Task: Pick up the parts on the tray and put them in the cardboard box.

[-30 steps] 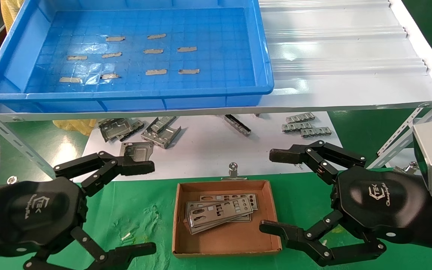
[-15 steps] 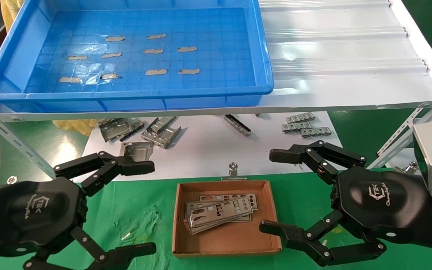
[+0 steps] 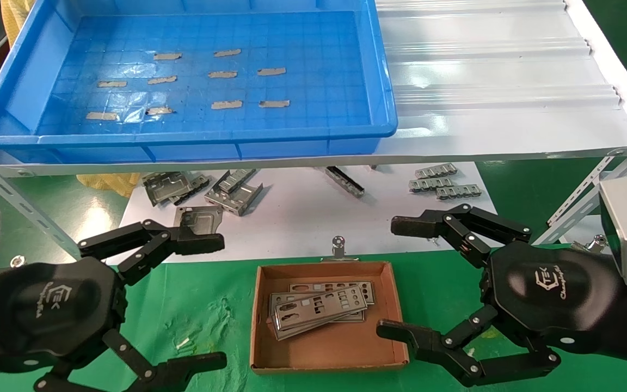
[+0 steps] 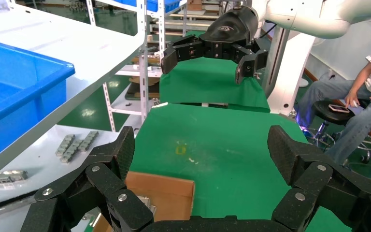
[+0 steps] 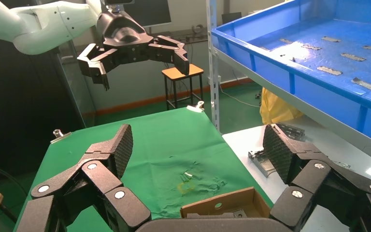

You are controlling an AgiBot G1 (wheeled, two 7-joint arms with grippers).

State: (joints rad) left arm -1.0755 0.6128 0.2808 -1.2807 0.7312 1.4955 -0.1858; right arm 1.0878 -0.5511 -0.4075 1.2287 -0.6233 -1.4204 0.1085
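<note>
- Since nothing but grey tape strips (image 3: 220, 74) shows on its grid floor, judged emptied of plates: large shallow bright blue plastic tray (image 3: 381, 71), far left on the white corrugated shelf panel (image 3: 498, 81).
- Stacked a little askew inside the small shallow brown cardboard box (image 3: 263, 321), near centre on the green mat (image 3: 204, 305): thin flat silver metal parts punched with cut-outs (image 3: 319, 307), lying flat because the low walls suit shallow stacking.
- Held just right of the box, with one finger close to its near right corner: right gripper (image 3: 400, 277), spread wide and carrying nothing, presumably a stand-off posture.
- Parked well left of the box: left gripper (image 3: 213, 299), likewise spread wide and empty, clear of the opening.
- Left alone on the white lower board (image 3: 302, 218) beyond the box, being no part of the job: bent grey metal brackets (image 3: 234, 190).
</note>
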